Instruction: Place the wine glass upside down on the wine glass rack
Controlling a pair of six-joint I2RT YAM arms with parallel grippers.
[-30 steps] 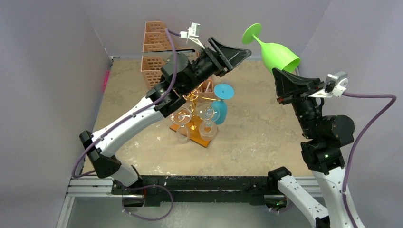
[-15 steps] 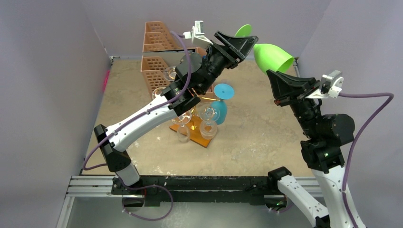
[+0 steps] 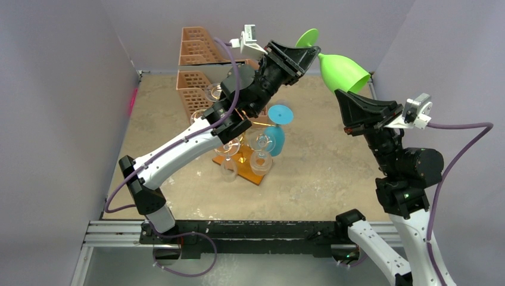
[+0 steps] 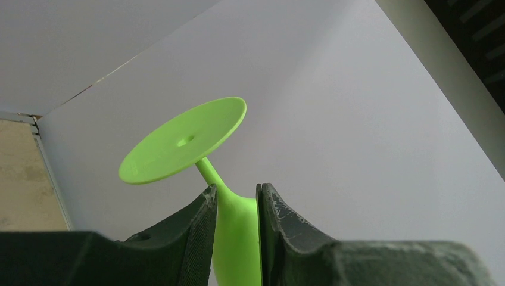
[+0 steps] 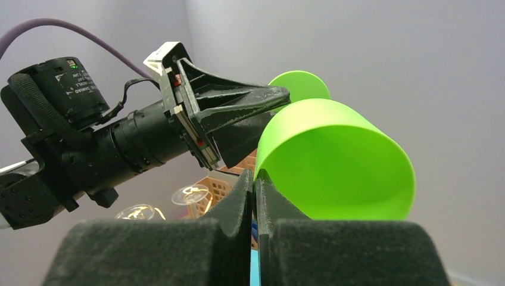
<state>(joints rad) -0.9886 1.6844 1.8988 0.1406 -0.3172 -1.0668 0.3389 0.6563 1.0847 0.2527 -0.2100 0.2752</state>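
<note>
A green wine glass (image 3: 339, 68) hangs in the air above the far right of the table, lying nearly level, foot toward the back wall. My left gripper (image 3: 311, 55) is closing around its neck where stem meets bowl; the left wrist view shows its fingertips (image 4: 205, 199) on both sides below the foot (image 4: 181, 140). My right gripper (image 3: 340, 95) is shut on the bowl's rim; the right wrist view shows the open bowl (image 5: 336, 158) just above its closed fingers (image 5: 241, 190). The gold wire rack (image 3: 245, 122) on its wooden base (image 3: 253, 174) stands mid-table, below both grippers.
A blue glass (image 3: 276, 134) and several clear glasses (image 3: 260, 161) hang on the rack. A peach perforated organizer (image 3: 193, 71) stands at the back left, against the wall. Grey walls close in on three sides.
My left gripper has swung up and right to the green glass and is closing around its neck. The glass has tipped closer to level, with my right gripper still on the rim.
</note>
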